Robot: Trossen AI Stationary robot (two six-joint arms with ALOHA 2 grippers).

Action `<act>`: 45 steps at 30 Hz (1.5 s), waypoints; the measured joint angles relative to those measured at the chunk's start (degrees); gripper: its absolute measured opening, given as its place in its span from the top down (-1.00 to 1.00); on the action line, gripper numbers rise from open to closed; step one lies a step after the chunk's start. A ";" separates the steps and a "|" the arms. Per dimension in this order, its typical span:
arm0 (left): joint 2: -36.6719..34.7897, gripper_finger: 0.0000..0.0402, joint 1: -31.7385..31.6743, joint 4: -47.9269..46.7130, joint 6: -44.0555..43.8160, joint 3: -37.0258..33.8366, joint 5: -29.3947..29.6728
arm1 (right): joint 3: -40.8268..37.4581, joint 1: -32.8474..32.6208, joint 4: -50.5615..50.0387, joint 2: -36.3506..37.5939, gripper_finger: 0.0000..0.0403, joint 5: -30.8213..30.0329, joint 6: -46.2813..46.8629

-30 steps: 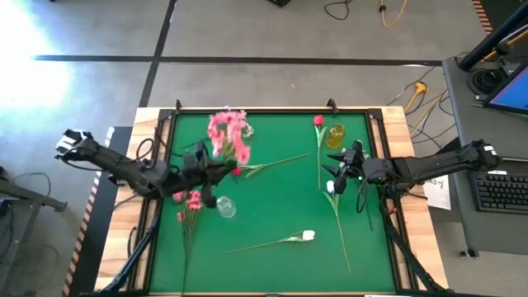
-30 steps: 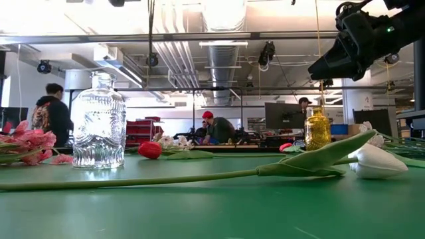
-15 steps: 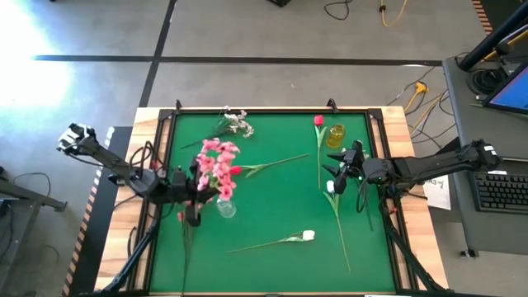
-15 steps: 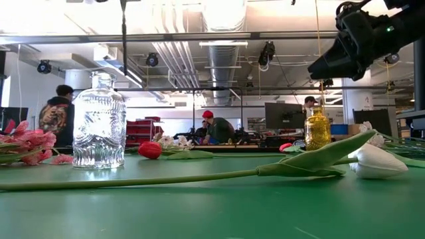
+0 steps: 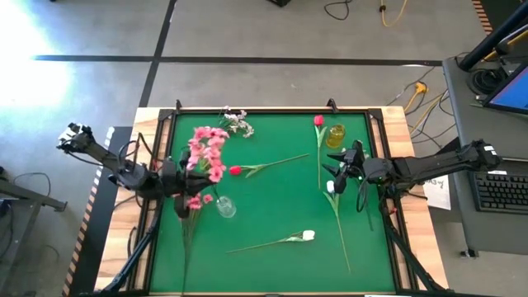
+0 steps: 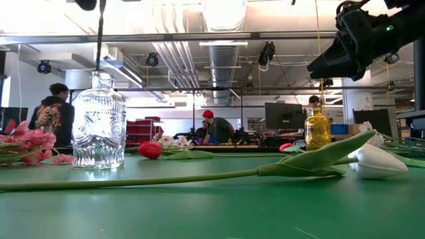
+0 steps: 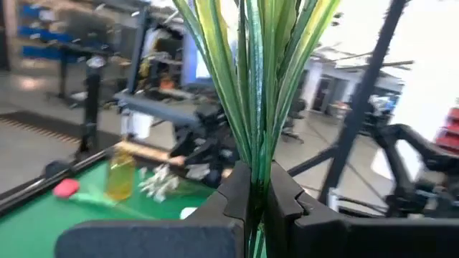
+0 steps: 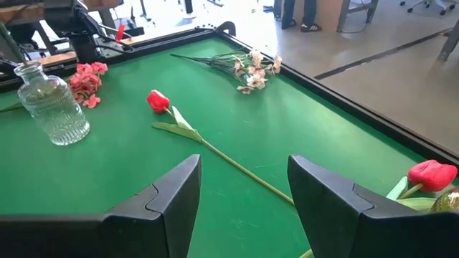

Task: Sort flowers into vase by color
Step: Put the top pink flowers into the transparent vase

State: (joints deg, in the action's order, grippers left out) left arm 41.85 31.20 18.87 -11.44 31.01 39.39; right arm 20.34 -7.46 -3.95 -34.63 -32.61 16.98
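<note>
Your left pincer was clamped on the pink spray's stems, held upright beside the clear vase, toward the counter's middle. Your right pincer waited open near the amber vase.

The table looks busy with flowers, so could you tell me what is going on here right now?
The left gripper is shut on a pink flower spray, holding it up by its stems beside the clear glass vase, which has nothing in it yet. The right gripper hangs open over the right side of the green table, holding nothing. A red tulip, a white tulip and a small white spray lie loose on the table.
</note>
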 joint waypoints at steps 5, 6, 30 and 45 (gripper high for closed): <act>-0.19 1.00 0.00 0.20 -1.31 -0.26 2.83 | 0.00 0.00 0.01 0.00 0.00 0.00 0.00; -0.05 1.00 0.00 0.27 -1.29 -0.28 2.84 | 0.00 0.00 0.01 -0.02 0.00 -0.01 -0.01; 13.22 0.92 0.00 -3.60 -7.98 -0.74 4.79 | 0.00 0.00 -0.01 0.00 0.00 0.01 -0.31; 16.11 0.38 -0.01 -5.16 -14.42 -0.74 7.85 | 0.00 -0.02 -0.01 -0.02 0.00 1.53 -0.05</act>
State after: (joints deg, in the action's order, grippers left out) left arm 57.95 31.19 13.72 -25.86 30.26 47.24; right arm 20.34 -7.49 -3.97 -34.65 -31.08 16.93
